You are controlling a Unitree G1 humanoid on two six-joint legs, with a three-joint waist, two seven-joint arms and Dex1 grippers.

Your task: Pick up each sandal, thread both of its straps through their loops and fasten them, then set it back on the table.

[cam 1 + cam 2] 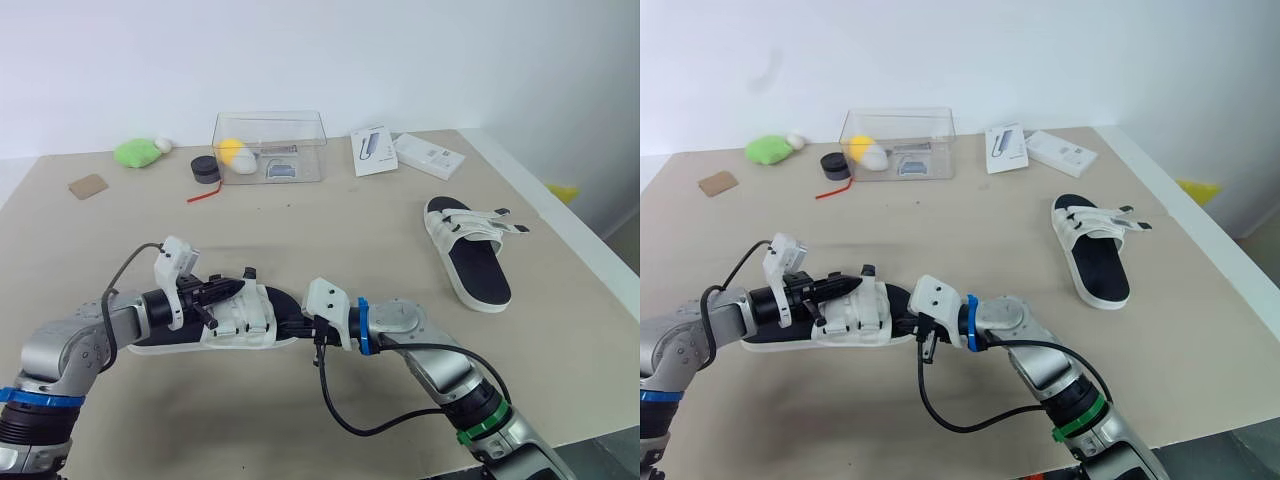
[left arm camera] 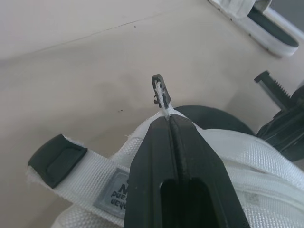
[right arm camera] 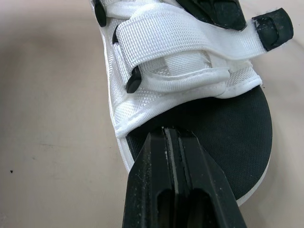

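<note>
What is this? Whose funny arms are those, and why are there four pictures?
Those are the two arms of a walking robot. Each arm ends in two black fingers. The two wide pictures come from cameras in its head, looking down at a table. The two close-up pictures come from a small camera on each wrist.

Two white sandals lie on the table. The left fingers are shut, pinching a white strap on the near sandal. The right fingers are shut too, at that sandal's open end. The far sandal lies alone on the robot's right.

At the back are a clear box, a green lump and two white packets.
</note>
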